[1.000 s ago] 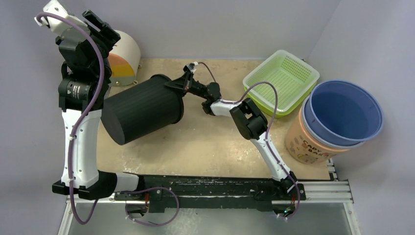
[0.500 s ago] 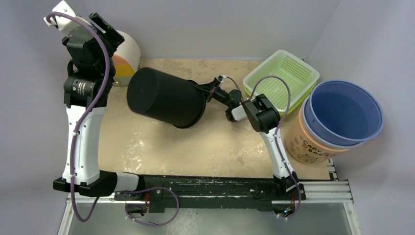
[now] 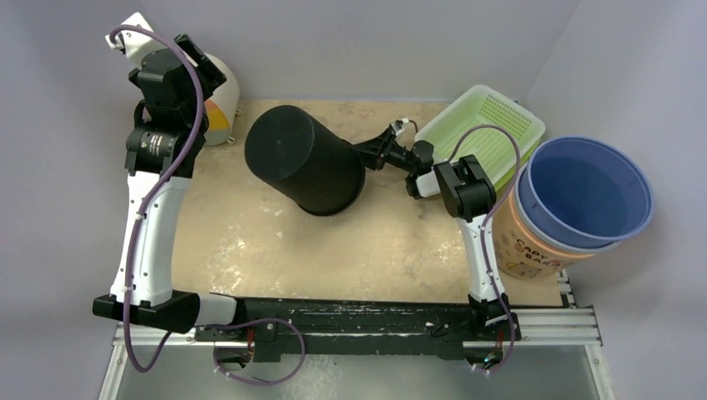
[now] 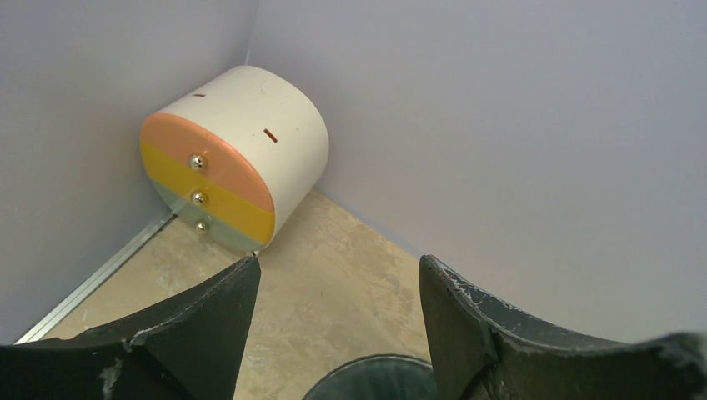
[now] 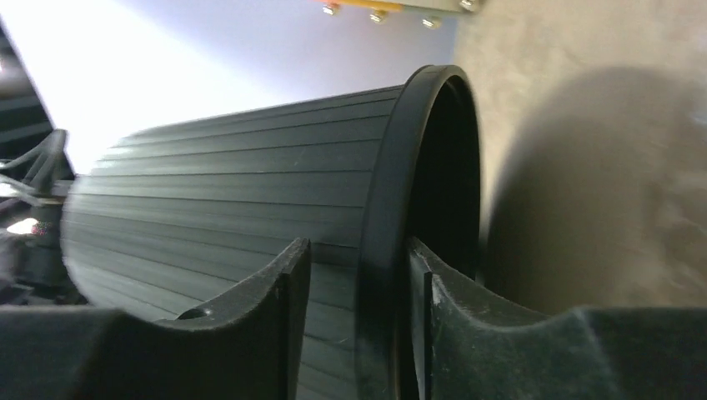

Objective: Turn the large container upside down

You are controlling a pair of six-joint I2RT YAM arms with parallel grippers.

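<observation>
A beige marbled table (image 3: 333, 250) fills the middle. In its 11 o'clock corner, against both walls, stands a round white drawer box (image 4: 258, 142). Its flat face is banded orange, yellow and pale green, and each band has a metal knob. At 2 o'clock sits a lime green mesh basket (image 3: 492, 112). Just beside it, at 3 o'clock, a blue bucket (image 3: 584, 192) is nested in an orange printed bucket (image 3: 517, 250). A black rail (image 3: 375, 321) runs along 6 o'clock.

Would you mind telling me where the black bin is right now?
In the top view the black bin is tilted above the middle of the table, its rim between the right gripper's opening fingers, left of the green basket.
</observation>
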